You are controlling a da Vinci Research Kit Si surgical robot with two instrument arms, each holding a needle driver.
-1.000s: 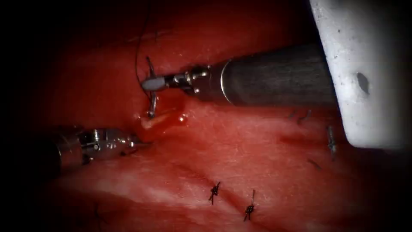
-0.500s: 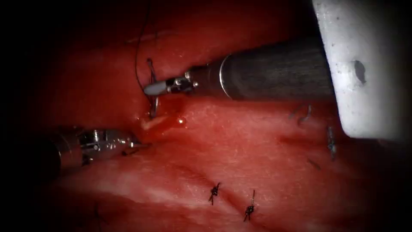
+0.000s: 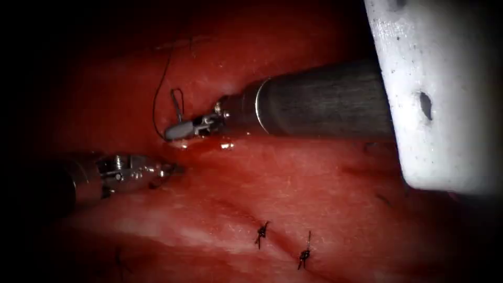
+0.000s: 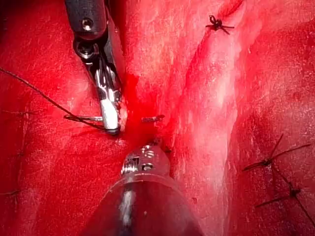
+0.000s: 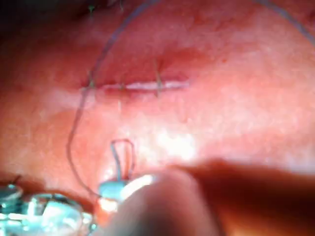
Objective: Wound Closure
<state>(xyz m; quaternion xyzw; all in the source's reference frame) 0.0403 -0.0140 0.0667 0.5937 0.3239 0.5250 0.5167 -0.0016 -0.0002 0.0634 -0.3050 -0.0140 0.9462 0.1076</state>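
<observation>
My right tool (image 3: 175,131) clamps needle (image 3: 177,105) near swage; stiff, slick. Thread (image 3: 157,99) limp. Left tool (image 3: 165,170) empty, together.

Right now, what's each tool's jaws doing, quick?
Left tool: jaws shut, holding nothing I can see.
Right tool: jaws shut on the needle, near its tail end, thread trailing.

Right tool (image 3: 175,131) drops lower and left, its tip now down at the pool of red fluid (image 3: 201,144). Needle (image 3: 177,105) shows about as long as before above the jaws; the pale tissue flap is hidden. Thread (image 3: 157,102) bows left.
</observation>
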